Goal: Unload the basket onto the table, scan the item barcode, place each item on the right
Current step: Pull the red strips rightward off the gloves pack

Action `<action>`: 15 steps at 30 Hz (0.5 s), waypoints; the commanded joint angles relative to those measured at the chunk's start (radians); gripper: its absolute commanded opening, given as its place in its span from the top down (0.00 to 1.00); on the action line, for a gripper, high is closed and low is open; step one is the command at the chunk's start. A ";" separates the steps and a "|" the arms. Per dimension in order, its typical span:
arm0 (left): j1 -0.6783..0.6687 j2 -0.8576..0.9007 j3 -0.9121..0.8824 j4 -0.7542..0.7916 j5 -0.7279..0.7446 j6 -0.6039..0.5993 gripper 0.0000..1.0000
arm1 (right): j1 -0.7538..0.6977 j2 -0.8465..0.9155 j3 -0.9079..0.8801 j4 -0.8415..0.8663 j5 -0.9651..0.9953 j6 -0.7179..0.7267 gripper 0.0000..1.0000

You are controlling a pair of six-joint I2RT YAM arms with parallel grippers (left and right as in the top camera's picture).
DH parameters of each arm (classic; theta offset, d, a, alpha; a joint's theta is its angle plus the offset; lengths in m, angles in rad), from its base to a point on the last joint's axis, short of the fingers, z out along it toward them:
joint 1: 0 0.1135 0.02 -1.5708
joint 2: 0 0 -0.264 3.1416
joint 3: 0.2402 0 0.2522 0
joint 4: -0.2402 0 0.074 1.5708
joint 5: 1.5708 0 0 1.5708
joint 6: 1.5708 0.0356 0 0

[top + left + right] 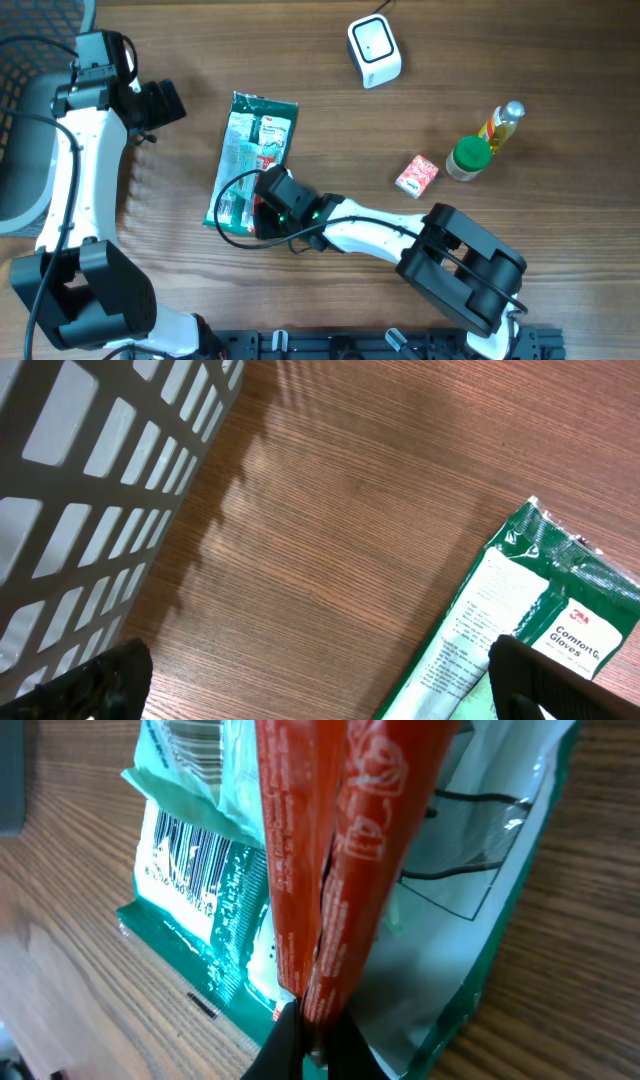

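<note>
The right gripper is clamped tight on a red item on the glove packet, which lies on the wooden table left of centre, its barcode showing. Farther left, the left gripper hovers with its jaws spread wide beside the basket. The white scanner stands at the far right of the packet.

Bare table lies between the glove packet and the scanner, and I see nothing standing in that lane. On the right, the bottle, green-capped jar and small pink box crowd together. The right arm lies across the near side. The basket walls off the left edge, beside the left arm.
</note>
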 commanded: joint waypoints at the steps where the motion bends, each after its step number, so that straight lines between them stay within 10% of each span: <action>1: 0.003 -0.002 0.007 0.003 0.008 -0.002 0.00 | -0.001 0.001 -0.011 -0.008 -0.058 -0.019 0.96; 15: 0.003 -0.002 0.007 0.003 0.008 -0.002 0.00 | -0.006 -0.211 -0.011 -0.325 0.085 -0.826 0.96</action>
